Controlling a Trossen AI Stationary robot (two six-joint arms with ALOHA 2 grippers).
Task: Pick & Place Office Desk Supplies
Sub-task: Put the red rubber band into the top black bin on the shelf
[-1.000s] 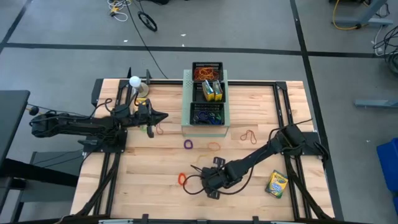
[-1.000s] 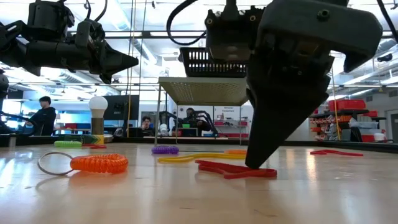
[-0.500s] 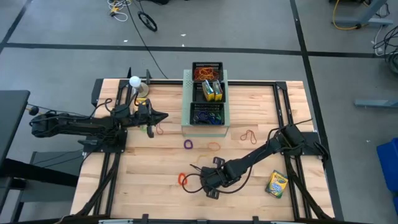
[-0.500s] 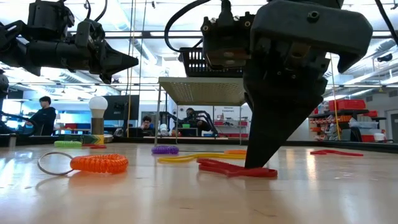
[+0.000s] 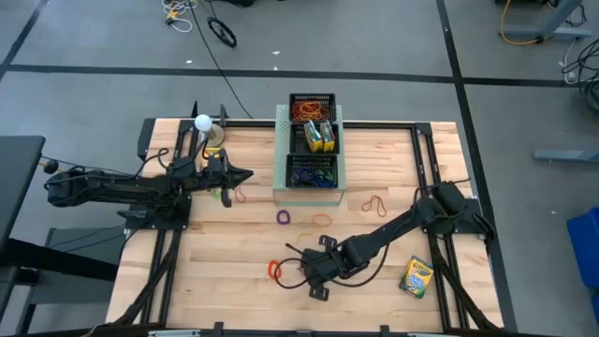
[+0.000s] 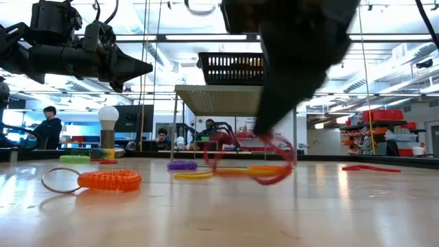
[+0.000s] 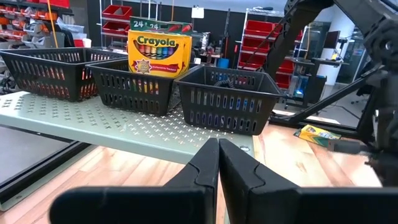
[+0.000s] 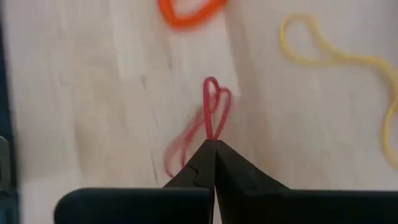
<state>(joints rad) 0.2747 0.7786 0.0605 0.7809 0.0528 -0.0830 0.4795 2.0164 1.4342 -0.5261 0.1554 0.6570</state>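
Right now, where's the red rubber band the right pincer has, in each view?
High view: hidden under the right pincer, lower centre of the table.
Low view: red rubber band hanging mid-picture, lifted off the wood.
Left wrist view: not in it.
Right wrist view: centre, pinched at the shut fingertips.
Shared landmark: the orange coiled loop, beside the pincer from above, at left in the low view, along the edge of the right wrist picture.

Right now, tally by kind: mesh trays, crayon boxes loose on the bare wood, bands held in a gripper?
black mesh trays: 3
crayon boxes loose on the wood: 2
red rubber band held in the right gripper: 1
Total: 6
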